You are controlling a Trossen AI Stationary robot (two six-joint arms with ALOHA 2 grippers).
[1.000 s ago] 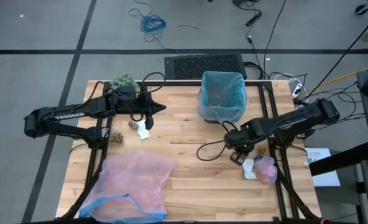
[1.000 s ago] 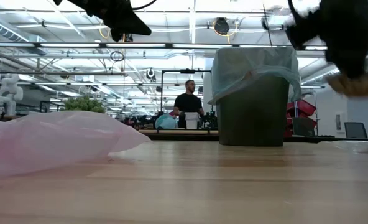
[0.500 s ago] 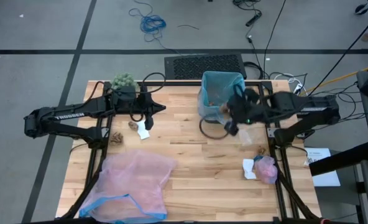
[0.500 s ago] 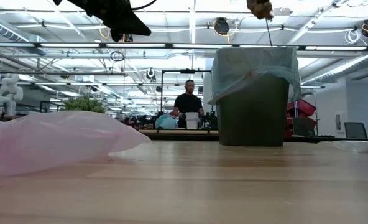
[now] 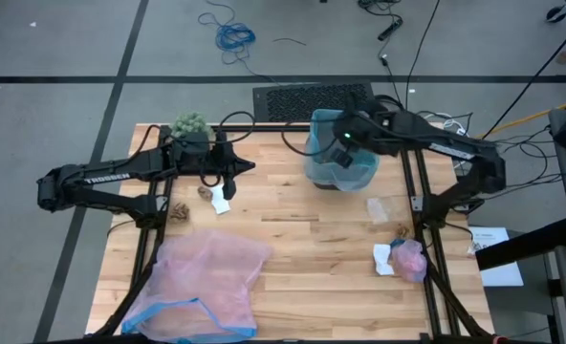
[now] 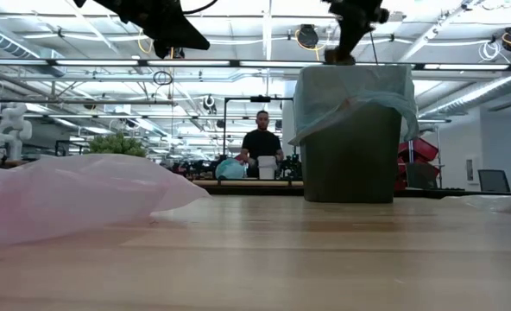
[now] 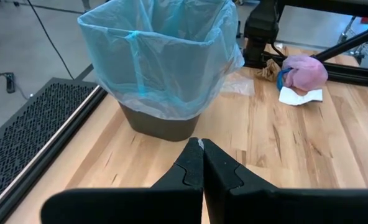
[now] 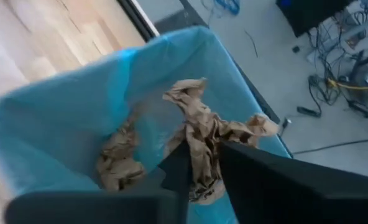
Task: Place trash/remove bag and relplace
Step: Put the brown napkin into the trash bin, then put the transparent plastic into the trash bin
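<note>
The brown bin lined with the light-blue bag stands near the table's far edge. My right gripper hangs over its opening, starting to let go of a brown crumpled scrap; the low view shows that scrap just above the rim. More brown trash lies inside the bag. My left gripper is shut, held off the table left of the bin. Brown scraps and a white piece lie below the left arm. The pink wad and white paper rest near the right edge. My right gripper has the brown scrap's lower middle between its two fingers, which come from above and slant down into the bin's mouth. The scrap is lifted clear and its crumpled ends stick out past the fingertips over the bag's opening.
The translucent pink bag with a blue rim is spread over the near left of the table. The fuzzy green ball sits at the far left corner. A clear scrap lies right of the bin. Cables run along the far edge.
My right gripper has risen from beside the pink wad near the right edge, carrying the brown scrap, and swung toward the far edge until it stands over the bin. It has tipped down toward the opening. The left arm has kept still.
</note>
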